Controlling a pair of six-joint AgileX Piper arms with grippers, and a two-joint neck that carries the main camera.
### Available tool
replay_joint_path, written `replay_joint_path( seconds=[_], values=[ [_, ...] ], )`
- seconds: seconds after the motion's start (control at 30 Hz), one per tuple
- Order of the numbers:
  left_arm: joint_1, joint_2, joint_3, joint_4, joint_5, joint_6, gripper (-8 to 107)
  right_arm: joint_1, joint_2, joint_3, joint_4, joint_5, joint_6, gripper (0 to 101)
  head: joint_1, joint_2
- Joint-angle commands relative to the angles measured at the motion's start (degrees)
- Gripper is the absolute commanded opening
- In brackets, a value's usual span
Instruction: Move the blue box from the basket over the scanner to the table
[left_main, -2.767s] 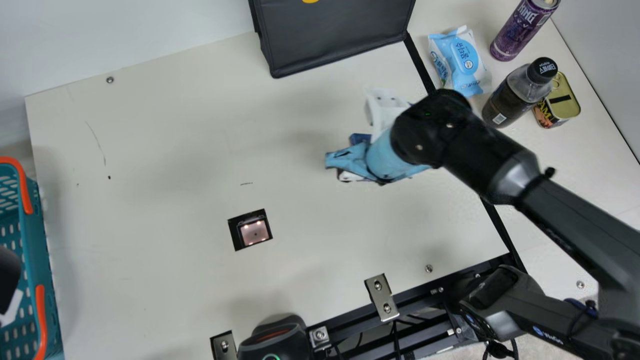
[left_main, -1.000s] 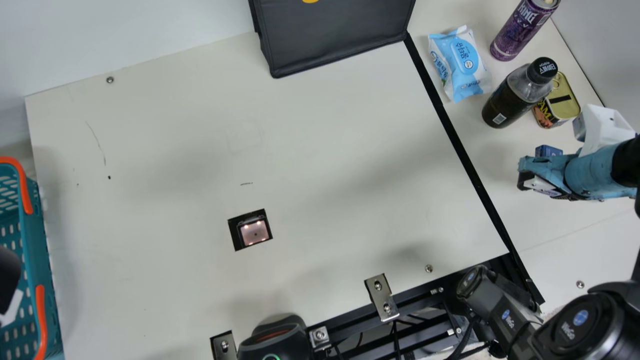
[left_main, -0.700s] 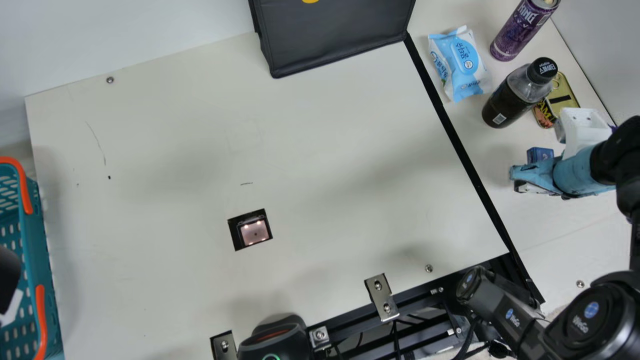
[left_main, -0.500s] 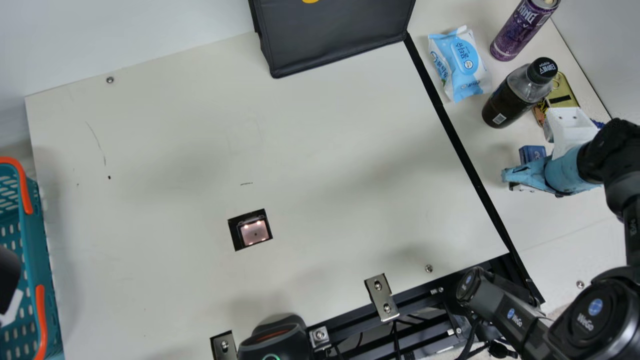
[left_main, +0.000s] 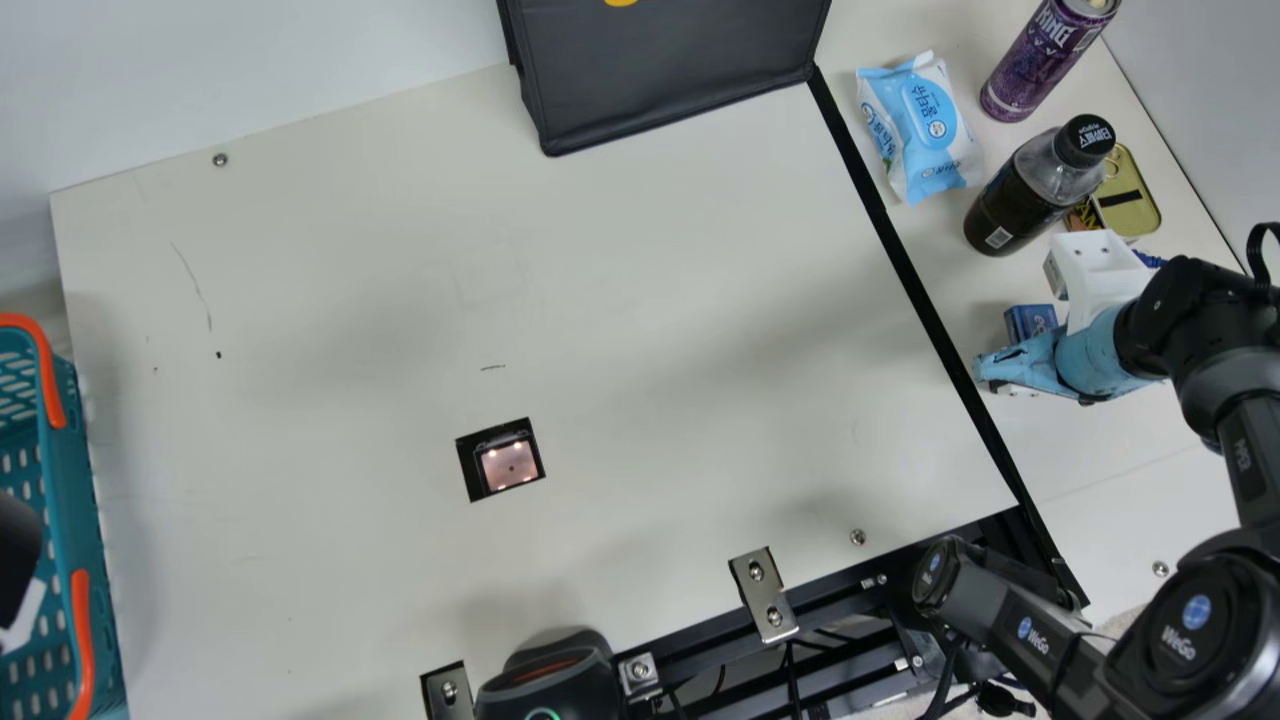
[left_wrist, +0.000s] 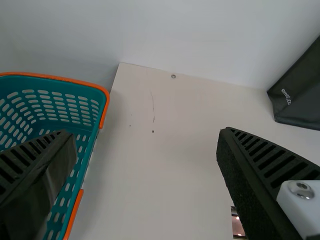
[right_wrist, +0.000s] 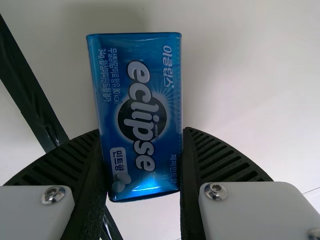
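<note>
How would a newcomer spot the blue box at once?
Start at the black strip toward the main view's right, then find the right gripper beside it. Clamped between its fingers is the blue box: small, rectangular, glossy, unlike the larger, crinkled blue-and-white wipes pack.

The surface (left_main: 330, 290) is lit brightly and softly in the main view, where broad, faint shadows are cast. Small bright lights are seen in the scanner (left_main: 510, 468). In the left wrist view, the wall (left_wrist: 200, 35) is shaded beside the basket (left_wrist: 95, 145); in the right wrist view, glare is thrown off one end of the blue box (right_wrist: 137, 120).
</note>
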Motion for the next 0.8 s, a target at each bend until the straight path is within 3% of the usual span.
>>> replay_joint_path(
  seconds=[0.0,0.77],
  values=[
    [0.0,0.0,0.0,0.0,0.0,0.0,90,-0.4,0.2,0.1,0.5,0.3,-0.1,7,-1.7,-0.1],
    [0.0,0.0,0.0,0.0,0.0,0.0,90,-3.5,1.7,0.0,0.3,2.3,-0.2,83,-1.7,-0.1]
  ],
)
